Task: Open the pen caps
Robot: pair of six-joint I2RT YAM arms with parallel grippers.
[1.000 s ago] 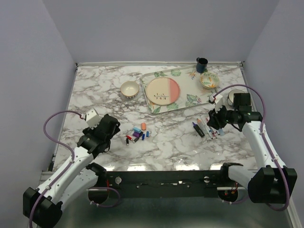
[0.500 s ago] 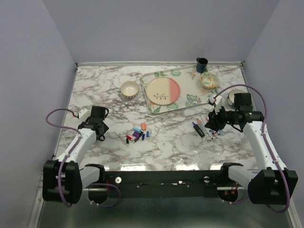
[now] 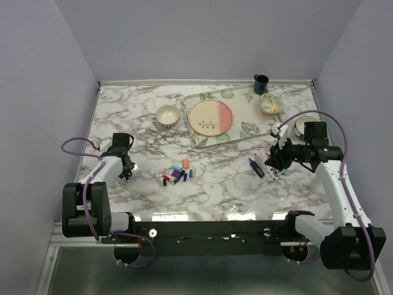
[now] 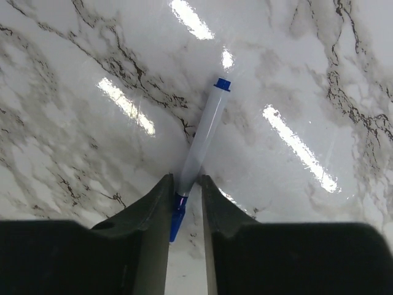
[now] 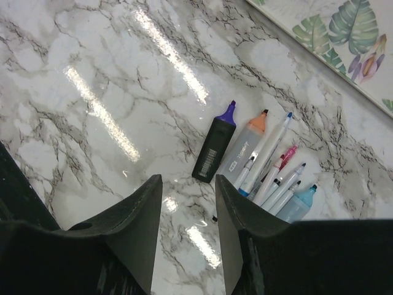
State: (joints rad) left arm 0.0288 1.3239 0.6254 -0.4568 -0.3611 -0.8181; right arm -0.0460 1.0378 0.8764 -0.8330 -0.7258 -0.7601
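My left gripper is down on the marble at the left of the table. Its jaws are shut on a white pen that lies flat. The pen's blue cap sits between the fingers and its blue end points away. Loose pen caps in several colours lie in a pile at the table's middle. My right gripper hangs open and holds nothing, over a row of uncapped pens, also seen from above. A black highlighter is the nearest of them.
A floral tray at the back centre carries a pink-and-white plate and a small patterned bowl. A cream bowl stands left of the tray, a dark mug at the back edge, and a metal cup at the right.
My left arm has come down at the table's left side, and its jaws have narrowed onto the white pen. The right arm has barely moved.
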